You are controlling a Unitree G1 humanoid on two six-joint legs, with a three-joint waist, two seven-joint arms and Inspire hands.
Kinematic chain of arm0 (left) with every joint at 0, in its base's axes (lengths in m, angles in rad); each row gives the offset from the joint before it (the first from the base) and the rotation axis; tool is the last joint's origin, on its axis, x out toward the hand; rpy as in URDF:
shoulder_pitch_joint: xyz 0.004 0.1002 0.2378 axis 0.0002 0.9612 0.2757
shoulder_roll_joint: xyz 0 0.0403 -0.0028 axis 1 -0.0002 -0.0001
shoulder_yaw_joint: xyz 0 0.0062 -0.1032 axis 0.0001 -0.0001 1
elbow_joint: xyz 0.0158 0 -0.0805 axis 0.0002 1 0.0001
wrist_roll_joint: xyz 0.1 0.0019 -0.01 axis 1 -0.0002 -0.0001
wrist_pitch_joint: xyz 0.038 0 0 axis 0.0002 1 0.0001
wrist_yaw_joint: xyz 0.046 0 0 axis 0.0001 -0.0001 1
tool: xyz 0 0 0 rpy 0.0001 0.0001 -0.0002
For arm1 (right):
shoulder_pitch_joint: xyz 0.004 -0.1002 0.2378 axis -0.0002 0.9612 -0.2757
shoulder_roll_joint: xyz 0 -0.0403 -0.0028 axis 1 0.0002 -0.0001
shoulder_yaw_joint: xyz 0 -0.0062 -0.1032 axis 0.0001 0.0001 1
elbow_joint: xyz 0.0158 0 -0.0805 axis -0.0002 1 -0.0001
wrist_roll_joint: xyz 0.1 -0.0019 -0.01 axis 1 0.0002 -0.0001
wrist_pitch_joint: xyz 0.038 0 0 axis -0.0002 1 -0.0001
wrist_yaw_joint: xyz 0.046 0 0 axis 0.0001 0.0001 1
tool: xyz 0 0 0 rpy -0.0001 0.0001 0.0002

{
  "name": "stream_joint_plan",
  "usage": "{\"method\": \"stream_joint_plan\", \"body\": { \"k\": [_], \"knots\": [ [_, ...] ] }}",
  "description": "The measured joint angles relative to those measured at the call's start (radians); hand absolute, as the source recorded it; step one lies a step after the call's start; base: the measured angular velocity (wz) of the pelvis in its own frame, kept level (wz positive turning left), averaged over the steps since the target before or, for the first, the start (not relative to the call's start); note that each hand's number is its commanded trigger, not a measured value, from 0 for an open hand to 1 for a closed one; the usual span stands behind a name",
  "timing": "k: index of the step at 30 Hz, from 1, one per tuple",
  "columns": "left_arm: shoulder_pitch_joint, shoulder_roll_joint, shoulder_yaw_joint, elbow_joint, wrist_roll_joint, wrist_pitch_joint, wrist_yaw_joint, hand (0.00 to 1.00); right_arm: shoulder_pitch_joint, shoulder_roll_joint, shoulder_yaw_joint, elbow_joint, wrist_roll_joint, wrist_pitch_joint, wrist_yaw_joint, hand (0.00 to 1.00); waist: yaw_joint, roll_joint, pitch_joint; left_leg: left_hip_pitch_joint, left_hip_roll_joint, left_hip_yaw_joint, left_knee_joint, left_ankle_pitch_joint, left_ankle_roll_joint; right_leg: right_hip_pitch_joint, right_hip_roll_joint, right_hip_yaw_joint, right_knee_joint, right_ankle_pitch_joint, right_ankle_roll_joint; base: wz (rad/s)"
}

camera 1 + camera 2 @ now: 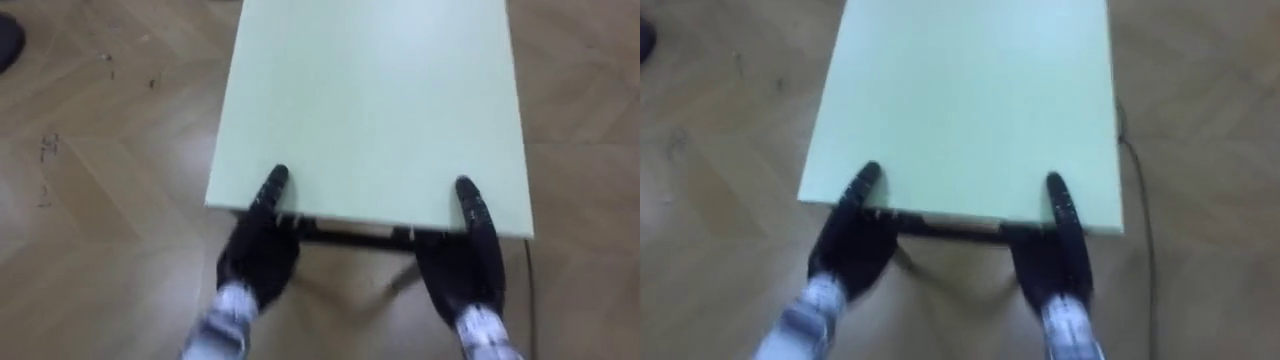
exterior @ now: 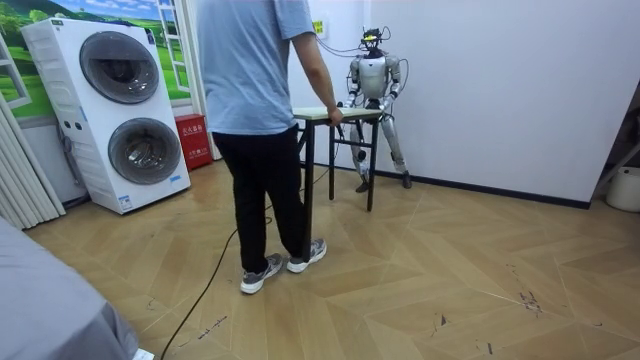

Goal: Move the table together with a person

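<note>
Gripping the near short edge of the pale green table [image 1: 370, 90] with left hand [image 1: 258, 250] and right hand [image 1: 468, 262], near opposite corners, each thumb laid over the top and the palm tucked beneath. In the room view, standing close to the white wall [image 2: 500, 80] on the wooden floor [image 2: 450, 280], table between robot and a person [image 2: 255, 90] with a hand on the other end. Off at the room view's left, stacked washing machines [image 2: 125, 110].

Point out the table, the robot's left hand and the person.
table [image 1: 370, 100], left eye view, bare middle of its top.
left hand [image 1: 258, 255], left eye view, on the palm.
person [image 2: 250, 70], room view, back of the shirt.
</note>
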Motion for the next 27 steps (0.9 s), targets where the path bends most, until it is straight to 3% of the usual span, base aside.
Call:
{"method": "stream_joint_plan", "body": {
  "k": [1, 2, 3, 4, 5, 6, 7, 8, 9, 10, 11, 12, 13, 14, 15, 16, 17, 18, 19, 20, 22, 24, 26, 27],
  "knots": [
    [0.025, 0.04, -0.001, -0.021, -0.028, -0.012, -0.033, 1.0, -0.005, 0.015, 0.012, -0.008, -0.018, 0.017, 0.001, 1.0, 0.008, 0.025, -0.0186, -0.034, 0.022, 0.016, 0.032, -0.058, 0.001, -0.031, 0.074, 0.019, -0.305, 0.112, 0.005, -0.06],
    [0.031, 0.075, -0.011, -0.041, -0.041, -0.011, -0.04, 1.0, 0.018, 0.038, 0.015, -0.032, -0.037, 0.016, 0.006, 1.0, 0.003, -0.023, -0.0225, -0.042, -0.01, 0.015, 0.061, -0.1, 0.004, -0.035, 0.043, 0.0, -0.404, 0.301, -0.024, 0.2],
    [0.029, 0.06, -0.02, -0.044, -0.057, -0.023, -0.055, 1.0, 0.053, 0.032, 0.018, -0.085, -0.048, 0.005, 0.016, 1.0, 0.006, -0.036, -0.0222, -0.056, -0.031, 0.015, 0.142, -0.212, 0.021, -0.046, -0.013, -0.063, -0.369, 0.245, -0.04, 0.12],
    [0.018, 0.048, -0.015, -0.04, -0.068, -0.028, -0.048, 1.0, 0.036, 0.032, 0.025, -0.077, -0.064, -0.012, 0.013, 1.0, 0.013, -0.037, -0.0228, -0.092, -0.067, -0.013, 0.208, -0.264, 0.041, -0.053, -0.051, -0.129, -0.383, 0.256, -0.069, 0.0],
    [0.008, 0.048, -0.017, -0.027, -0.078, -0.025, -0.045, 1.0, 0.024, 0.031, 0.02, -0.061, -0.074, -0.016, 0.013, 1.0, 0.005, -0.039, -0.024, -0.114, -0.089, -0.016, 0.235, -0.274, 0.048, -0.048, -0.075, -0.153, -0.409, 0.272, -0.075, -0.08],
    [-0.011, 0.042, -0.023, 0.01, -0.086, -0.021, -0.045, 1.0, 0.0, 0.019, 0.018, -0.038, -0.075, -0.015, 0.002, 1.0, -0.011, -0.042, -0.0257, -0.14, -0.137, -0.007, 0.254, -0.283, 0.067, -0.019, -0.123, -0.207, -0.476, 0.318, -0.077, 0.17],
    [-0.022, 0.026, -0.031, 0.045, -0.086, -0.022, -0.044, 1.0, -0.011, 0.0, 0.014, -0.021, -0.072, -0.011, 0.001, 1.0, -0.018, -0.047, -0.0298, -0.144, -0.184, 0.011, 0.256, -0.291, 0.082, 0.016, -0.158, -0.239, -0.559, 0.371, -0.058, 0.2],
    [-0.029, 0.021, -0.039, 0.061, -0.086, -0.024, -0.044, 1.0, -0.007, -0.002, 0.008, -0.016, -0.072, -0.011, 0.001, 1.0, -0.024, -0.048, -0.032, -0.147, -0.204, 0.019, 0.25, -0.296, 0.094, 0.036, -0.17, -0.244, -0.604, 0.406, -0.039, 0.36],
    [-0.037, 0.015, -0.043, 0.08, -0.087, -0.024, -0.043, 1.0, -0.003, 0.0, -0.002, -0.009, -0.072, -0.007, -0.004, 1.0, -0.055, -0.051, -0.0364, -0.164, -0.237, 0.036, 0.241, -0.301, 0.13, 0.079, -0.189, -0.242, -0.706, 0.486, 0.073, 0.6],
    [-0.038, 0.016, -0.044, 0.082, -0.088, -0.024, -0.042, 1.0, 0.005, 0.003, -0.008, -0.01, -0.071, 0.004, -0.005, 1.0, -0.084, -0.062, -0.0427, -0.184, -0.261, 0.049, 0.231, -0.308, 0.155, 0.107, -0.205, -0.219, -0.793, 0.55, 0.218, 0.66],
    [-0.041, 0.017, -0.043, 0.088, -0.086, -0.024, -0.041, 1.0, 0.008, 0.006, -0.011, -0.008, -0.071, 0.011, -0.006, 1.0, -0.095, -0.065, -0.0417, -0.192, -0.256, 0.061, 0.239, -0.313, 0.155, 0.107, -0.207, -0.197, -0.77, 0.559, 0.232, 0.54],
    [-0.042, 0.01, -0.045, 0.12, -0.081, -0.023, -0.04, 1.0, 0.023, 0.007, -0.024, 0.013, -0.073, 0.027, -0.006, 1.0, -0.105, -0.041, -0.0391, -0.199, -0.216, 0.093, 0.269, -0.321, 0.179, 0.101, -0.19, -0.157, -0.604, 0.465, 0.11, 0.4],
    [-0.04, 0.013, -0.054, 0.14, -0.075, -0.021, -0.039, 1.0, 0.048, 0.01, -0.028, 0.02, -0.07, 0.032, -0.004, 1.0, -0.109, -0.029, -0.0424, -0.195, -0.178, 0.116, 0.269, -0.314, 0.192, 0.102, -0.171, -0.096, -0.424, 0.332, 0.07, 0.36],
    [-0.041, 0.019, -0.059, 0.139, -0.073, -0.021, -0.038, 1.0, 0.057, 0.012, -0.028, 0.02, -0.067, 0.033, 0.0, 1.0, -0.108, -0.032, -0.0413, -0.192, -0.165, 0.137, 0.264, -0.305, 0.192, 0.105, -0.168, -0.072, -0.347, 0.267, 0.074, 0.43],
    [-0.047, 0.024, -0.069, 0.139, -0.067, -0.021, -0.032, 1.0, 0.072, 0.015, -0.027, 0.02, -0.051, 0.028, 0.005, 1.0, -0.111, -0.035, -0.0404, -0.189, -0.137, 0.173, 0.258, -0.285, 0.173, 0.129, -0.17, -0.054, -0.219, 0.151, 0.106, 0.4],
    [-0.048, 0.025, -0.08, 0.137, -0.064, -0.021, -0.022, 1.0, 0.079, 0.015, -0.026, 0.02, -0.037, 0.021, 0.005, 1.0, -0.111, -0.037, -0.0397, -0.186, -0.128, 0.194, 0.255, -0.273, 0.166, 0.17, -0.169, -0.05, -0.171, 0.092, 0.132, 0.29],
    [-0.046, 0.026, -0.082, 0.133, -0.064, -0.021, -0.022, 1.0, 0.079, 0.015, -0.025, 0.02, -0.035, 0.02, 0.005, 1.0, -0.107, -0.041, -0.0383, -0.186, -0.142, 0.195, 0.255, -0.27, 0.165, 0.181, -0.167, -0.049, -0.187, 0.092, 0.138, -0.17],
    [-0.046, 0.024, -0.08, 0.123, -0.061, -0.021, -0.016, 1.0, 0.071, 0.02, -0.025, 0.019, -0.032, 0.019, 0.002, 1.0, -0.083, -0.049, -0.039, -0.204, -0.181, 0.165, 0.243, -0.259, 0.176, 0.195, -0.152, -0.047, -0.265, 0.104, 0.153, -0.69],
    [-0.049, 0.021, -0.072, 0.113, -0.058, -0.023, -0.013, 1.0, 0.048, 0.02, -0.025, 0.025, -0.032, 0.019, -0.002, 1.0, -0.053, -0.043, -0.0416, -0.24, -0.211, 0.116, 0.213, -0.241, 0.212, 0.204, -0.121, -0.024, -0.374, 0.143, 0.155, -0.69],
    [-0.055, 0.02, -0.07, 0.113, -0.056, -0.023, -0.013, 1.0, 0.043, 0.02, -0.025, 0.027, -0.033, 0.014, -0.002, 1.0, -0.05, -0.042, -0.0409, -0.247, -0.207, 0.12, 0.201, -0.229, 0.222, 0.206, -0.118, -0.01, -0.382, 0.152, 0.159, -0.16],
    [-0.062, 0.021, -0.078, 0.113, -0.037, -0.025, 0.002, 1.0, 0.069, 0.044, -0.015, 0.027, -0.029, -0.022, -0.002, 1.0, -0.042, -0.055, -0.0391, -0.217, -0.205, 0.157, 0.135, -0.189, 0.226, 0.279, -0.116, -0.011, -0.258, 0.026, 0.164, 0.18],
    [-0.055, 0.037, -0.078, 0.092, -0.041, -0.026, 0.002, 1.0, 0.067, 0.048, -0.002, 0.027, -0.026, -0.024, -0.002, 1.0, -0.027, -0.063, -0.0392, -0.21, -0.21, 0.163, 0.126, -0.184, 0.224, 0.328, -0.101, -0.007, -0.278, -0.023, 0.171, -0.29],
    [-0.045, 0.044, -0.076, 0.079, -0.038, -0.03, 0.002, 1.0, 0.066, 0.048, 0.005, 0.025, -0.026, -0.033, -0.002, 1.0, 0.0, -0.066, -0.0396, -0.211, -0.218, 0.155, 0.124, -0.184, 0.223, 0.335, -0.092, -0.009, -0.322, -0.026, 0.171, -0.43],
    [-0.037, 0.044, -0.077, 0.07, -0.035, -0.034, 0.002, 1.0, 0.066, 0.049, 0.009, 0.025, -0.026, -0.035, -0.002, 1.0, 0.016, -0.067, -0.0402, -0.21, -0.228, 0.127, 0.115, -0.183, 0.223, 0.342, -0.085, -0.009, -0.348, -0.026, 0.171, -0.39]
  ]
}}
